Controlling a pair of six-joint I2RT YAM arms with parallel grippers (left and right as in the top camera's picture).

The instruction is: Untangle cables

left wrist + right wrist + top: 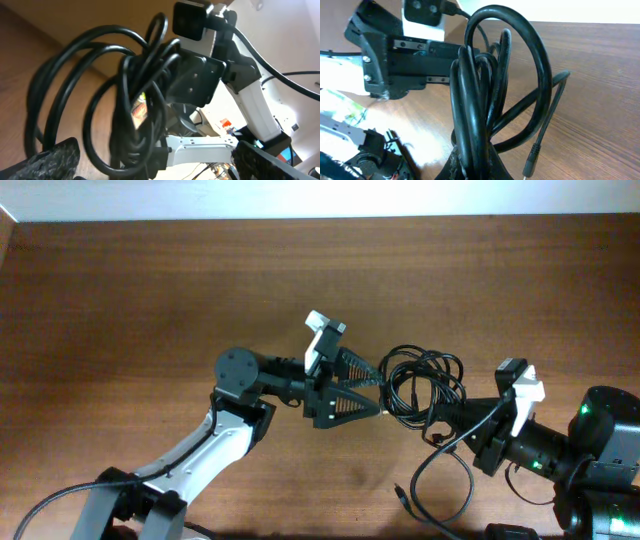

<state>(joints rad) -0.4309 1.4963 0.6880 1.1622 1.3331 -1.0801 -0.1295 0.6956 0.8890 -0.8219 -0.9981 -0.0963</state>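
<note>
Right gripper [443, 422] is clamping the cables [425, 385] at the bundle's 5 o'clock edge; in the wrist view the black loops [475, 100] are standing up out of its closed jaws, with one thin plug end [532, 152] dangling toward 5 o'clock. Left gripper [381, 395] is sitting at the bundle's 9 o'clock side with jaws spread wide, fingers [47, 160] flanking the tangle [135, 100] without pinching it. Bundle is hanging over the table [150, 290], a bit toward 3 o'clock of centre.
</note>
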